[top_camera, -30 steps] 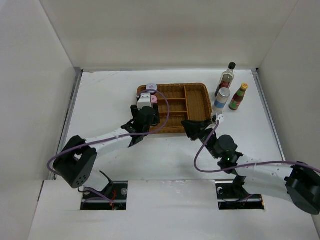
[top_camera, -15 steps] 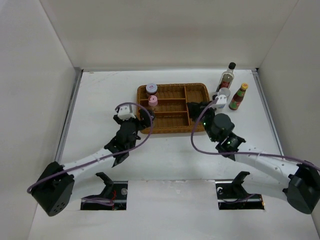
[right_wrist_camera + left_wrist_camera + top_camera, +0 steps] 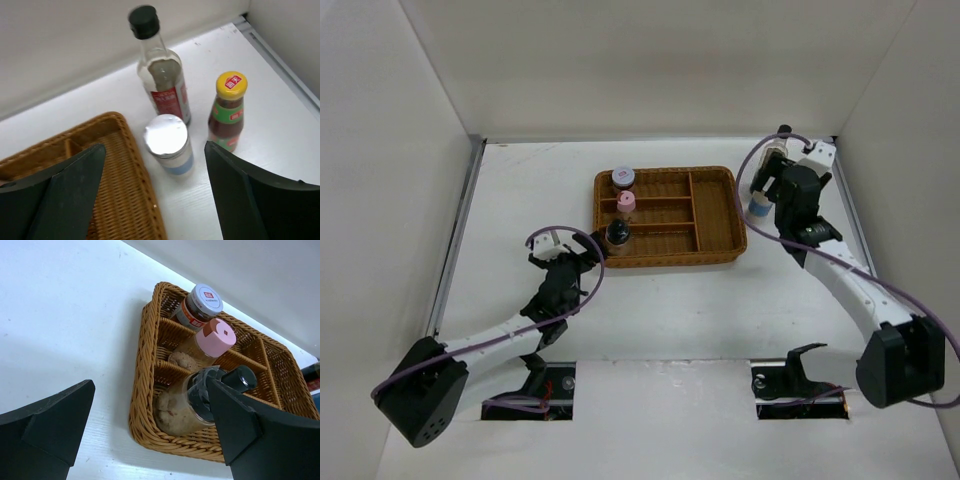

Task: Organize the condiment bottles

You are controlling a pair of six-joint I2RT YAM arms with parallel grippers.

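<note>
Condiment bottles (image 3: 200, 347): three squat jars in the basket (image 3: 142, 370), three others beside it; left hand (image 3: 150, 385), right hand (image 3: 155, 146) released.

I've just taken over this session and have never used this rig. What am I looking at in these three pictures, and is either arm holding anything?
Two robot arms are bolted at the near table edge, and each ends in a two-finger claw. The overhead picture looks down from behind them. The other two come from a camera on each wrist, so the dark wedges at the bottom are that claw's own fingers.

On the white table sits a wicker basket with compartments. Its left column holds a white-lidded jar, a pink-lidded jar and a short black-capped bottle. To the basket's right, on the table, stand a tall clear bottle, a silver-lidded jar and a red sauce bottle.

The left claw is open, just short of the basket's near-left corner. The right claw is open above those three bottles. Neither holds anything.
</note>
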